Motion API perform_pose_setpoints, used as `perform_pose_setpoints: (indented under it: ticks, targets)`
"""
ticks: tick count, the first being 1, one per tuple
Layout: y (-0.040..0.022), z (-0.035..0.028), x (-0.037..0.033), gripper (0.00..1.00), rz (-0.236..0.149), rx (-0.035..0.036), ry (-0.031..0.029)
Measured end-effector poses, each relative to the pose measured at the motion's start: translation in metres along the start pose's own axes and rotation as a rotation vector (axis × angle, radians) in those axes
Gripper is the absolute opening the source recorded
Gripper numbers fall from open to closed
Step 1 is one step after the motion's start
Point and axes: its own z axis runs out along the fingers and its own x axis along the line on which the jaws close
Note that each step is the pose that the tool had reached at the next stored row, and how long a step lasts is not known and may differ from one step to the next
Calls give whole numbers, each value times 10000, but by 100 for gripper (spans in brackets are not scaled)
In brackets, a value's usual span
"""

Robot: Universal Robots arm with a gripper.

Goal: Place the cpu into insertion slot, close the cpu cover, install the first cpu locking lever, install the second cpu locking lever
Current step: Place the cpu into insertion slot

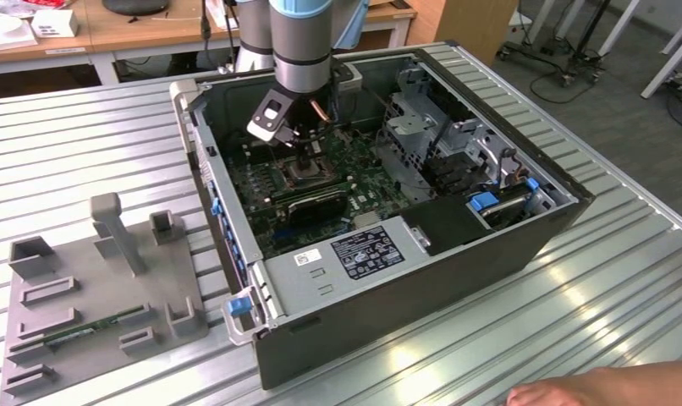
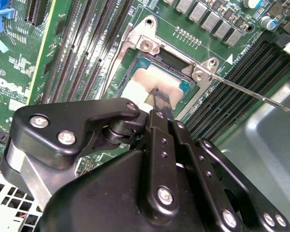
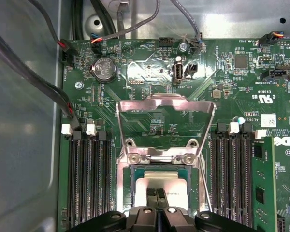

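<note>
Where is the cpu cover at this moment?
In the first wrist view the cpu cover is swung open, hinged at the edge of the insertion slot, between the two banks of memory slots.

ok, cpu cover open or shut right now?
Open. In the first wrist view the cpu cover is hinged back off the insertion slot, leaving the cpu exposed.

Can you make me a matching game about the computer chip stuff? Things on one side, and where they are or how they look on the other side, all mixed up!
Things:
1. cpu
2. cpu cover
3. gripper
4. hand

Place or state:
A. swung open
B. fingers shut, right over the cpu
C. bottom right corner of the exterior view
D. lying in the insertion slot

Pairs: 1-D, 2-A, 3-B, 4-C.
</note>
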Motion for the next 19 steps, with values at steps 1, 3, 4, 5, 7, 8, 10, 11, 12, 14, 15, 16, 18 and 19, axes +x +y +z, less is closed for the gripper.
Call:
perform_pose_setpoints:
  ticks: [1,3,4,5,7,8,10,11,12,14,15,16,18,19]
  targets:
    - [0,0,0,11,0,1,0]
    - [0,0,1,11,-1,0,0]
    - [0,0,1,11,0,0,0]
    - [0,0,1,11,0,0,0]
    - [0,0,1,11,0,1,-1]
    - [0,0,0,11,0,0,0]
    - [1,2,-5,11,1,-1,6]
    - [2,3,-10,11,0,-3,8]
    - [2,3,-17,11,0,-4,8]
    - [2,2,-28,11,1,-5,8]
    - [3,2,-34,11,0,-6,9]
    - [3,3,-39,11,0,-6,11]
    - [3,2,-50,11,0,-6,9]
    - [3,2,-53,11,1,-6,10]
